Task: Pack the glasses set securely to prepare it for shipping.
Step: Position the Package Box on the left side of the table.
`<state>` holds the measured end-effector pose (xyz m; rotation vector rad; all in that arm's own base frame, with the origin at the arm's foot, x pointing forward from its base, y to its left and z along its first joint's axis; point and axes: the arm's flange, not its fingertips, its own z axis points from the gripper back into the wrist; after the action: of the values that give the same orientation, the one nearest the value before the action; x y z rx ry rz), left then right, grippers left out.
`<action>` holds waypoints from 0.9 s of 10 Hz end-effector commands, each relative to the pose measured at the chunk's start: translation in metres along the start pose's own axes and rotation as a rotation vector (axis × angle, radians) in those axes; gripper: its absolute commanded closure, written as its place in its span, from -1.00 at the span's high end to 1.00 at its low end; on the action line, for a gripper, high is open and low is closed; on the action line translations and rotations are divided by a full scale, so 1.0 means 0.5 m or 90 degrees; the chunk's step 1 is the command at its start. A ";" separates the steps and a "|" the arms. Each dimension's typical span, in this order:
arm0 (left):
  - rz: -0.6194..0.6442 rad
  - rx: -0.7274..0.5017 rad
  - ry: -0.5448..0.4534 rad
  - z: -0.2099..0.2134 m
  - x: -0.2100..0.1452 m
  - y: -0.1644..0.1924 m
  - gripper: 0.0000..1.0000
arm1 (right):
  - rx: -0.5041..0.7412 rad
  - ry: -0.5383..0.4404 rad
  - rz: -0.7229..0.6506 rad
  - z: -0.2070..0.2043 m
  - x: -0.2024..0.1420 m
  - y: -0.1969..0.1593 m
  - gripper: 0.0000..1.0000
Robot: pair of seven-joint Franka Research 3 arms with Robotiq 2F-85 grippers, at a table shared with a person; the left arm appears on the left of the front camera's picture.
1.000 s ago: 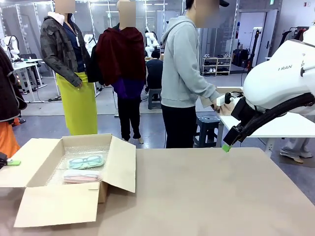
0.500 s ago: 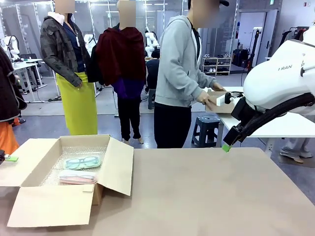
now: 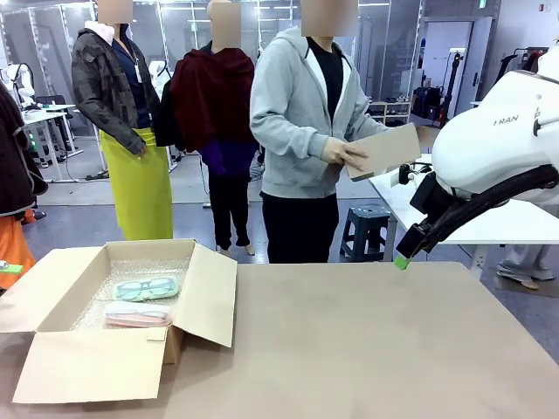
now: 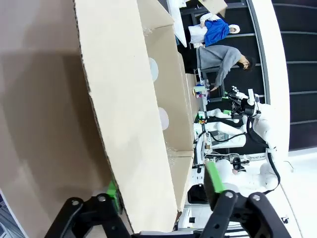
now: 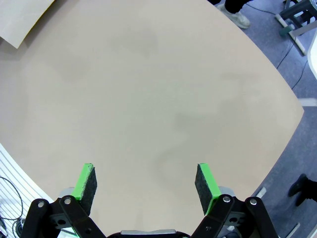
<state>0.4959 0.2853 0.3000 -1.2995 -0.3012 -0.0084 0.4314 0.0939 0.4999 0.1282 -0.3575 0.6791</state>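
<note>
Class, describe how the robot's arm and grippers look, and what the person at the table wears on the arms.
The right arm is white and rounded, with grey lettering and a black cable. The right gripper is black, its fingers green-padded. The person's sleeves are grey, from a hoodie.

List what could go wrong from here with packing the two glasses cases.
1. The left gripper straddles a flap of the cardboard box with jaws open; moving off could drag the box or bend the flap.
2. The mint-green case and pink case lie loose on the bubble wrap, so they may slide if the box shifts.
3. The person holds a cardboard piece; the handover could cross the right gripper.
</note>
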 end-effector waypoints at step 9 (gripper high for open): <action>-0.338 0.224 -0.096 -0.060 -0.019 -0.432 1.00 | -0.003 0.005 0.011 0.005 0.002 -0.001 1.00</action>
<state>0.4706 0.2412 0.5005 -0.9567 -0.6267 -0.2864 0.4314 0.0940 0.4999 0.1282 -0.3575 0.6793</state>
